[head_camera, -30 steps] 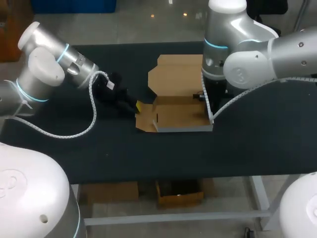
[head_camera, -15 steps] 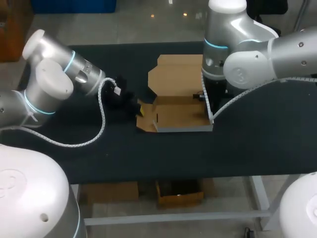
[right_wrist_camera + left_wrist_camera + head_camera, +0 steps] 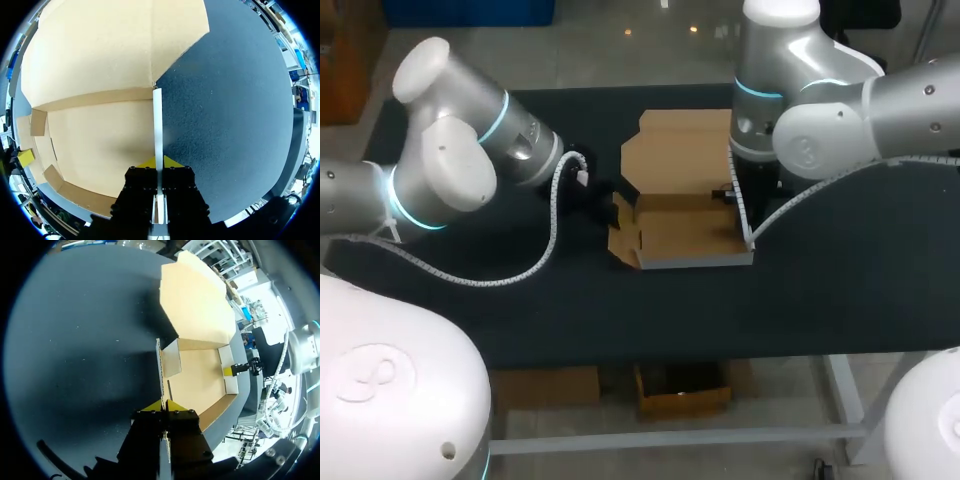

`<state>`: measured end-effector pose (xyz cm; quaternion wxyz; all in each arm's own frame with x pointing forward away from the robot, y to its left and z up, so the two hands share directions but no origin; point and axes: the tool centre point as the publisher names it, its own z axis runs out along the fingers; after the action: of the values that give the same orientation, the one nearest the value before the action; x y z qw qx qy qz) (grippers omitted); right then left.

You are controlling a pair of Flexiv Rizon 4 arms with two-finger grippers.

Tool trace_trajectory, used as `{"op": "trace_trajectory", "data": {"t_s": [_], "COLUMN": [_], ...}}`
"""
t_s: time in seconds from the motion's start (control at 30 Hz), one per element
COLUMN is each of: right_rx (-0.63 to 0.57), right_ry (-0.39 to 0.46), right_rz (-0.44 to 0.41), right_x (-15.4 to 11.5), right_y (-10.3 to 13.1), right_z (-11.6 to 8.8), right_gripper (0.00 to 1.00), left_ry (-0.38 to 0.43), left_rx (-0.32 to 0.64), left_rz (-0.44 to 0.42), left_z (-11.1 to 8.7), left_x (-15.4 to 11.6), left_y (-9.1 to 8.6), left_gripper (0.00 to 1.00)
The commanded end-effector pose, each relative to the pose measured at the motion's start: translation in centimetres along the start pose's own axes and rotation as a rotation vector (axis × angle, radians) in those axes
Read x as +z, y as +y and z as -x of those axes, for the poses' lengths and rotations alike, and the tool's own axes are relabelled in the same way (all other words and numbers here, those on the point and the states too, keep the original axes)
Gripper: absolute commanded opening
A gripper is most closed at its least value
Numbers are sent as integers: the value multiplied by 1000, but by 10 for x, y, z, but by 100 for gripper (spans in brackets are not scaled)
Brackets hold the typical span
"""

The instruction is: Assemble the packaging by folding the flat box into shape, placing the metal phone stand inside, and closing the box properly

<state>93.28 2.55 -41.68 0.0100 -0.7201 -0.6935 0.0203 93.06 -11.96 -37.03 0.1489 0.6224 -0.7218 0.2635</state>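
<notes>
One box [image 3: 685, 215] on the black table [image 3: 840, 290], just the one, tan cardboard, half folded into a shallow tray. Its lid [image 3: 675, 150] lies flat and open behind. Two arms are in, one at each end, so two grippers to count.

The left gripper [image 3: 164, 406] has its two yellow tips pinched together on the thin left side wall [image 3: 160, 367], which still leans outward between them. The right gripper [image 3: 159, 162] does the same at the other end, both tips tight on the pale-edged right side wall [image 3: 158, 117]. I count two small inner flaps, both at the left end of the tray.

From overhead the right arm's wrist covers its own fingers. The left gripper [image 3: 598, 203] is a dark shape against dark cloth, hard to make out. In each wrist view the gripper body hides the near end of its wall.
</notes>
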Motion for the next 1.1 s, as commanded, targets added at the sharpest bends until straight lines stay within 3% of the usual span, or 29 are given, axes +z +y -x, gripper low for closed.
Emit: {"op": "trace_trajectory", "data": {"t_s": [0.03,0.23,0.4,0.53,0.6,0.67,0.87,1.1], "right_rx": [-1,-1,-1,-1,-1,-1,-1,-1], "right_ry": [1,1,1,1,1,1,1,1], "right_rz": [-1,-1,-1,-1,-1,-1,-1,-1], "right_x": [0,0,0,0,0,0,0,0], "right_y": [0,0,0,0,0,0,0,0], "right_z": [-3,-3,-3,-3,-3,-3,-3,-3], "right_gripper": [0,0,0,0,0,0,0,0], "left_ry": [-195,-305,-331,-332,-327,-318,-268,-157], "left_rx": [2,1,-7,-11,-16,-23,-45,-76], "left_rz": [26,12,-4,-16,-28,-38,-59,-4], "left_z": [-15,-21,-21,-21,-20,-18,-6,20], "left_x": [10,17,14,6,0,-7,-28,-43], "left_y": [-10,-16,-17,-15,-14,-14,-13,-15], "left_gripper": [0,0,0,31,41,45,51,51]}}
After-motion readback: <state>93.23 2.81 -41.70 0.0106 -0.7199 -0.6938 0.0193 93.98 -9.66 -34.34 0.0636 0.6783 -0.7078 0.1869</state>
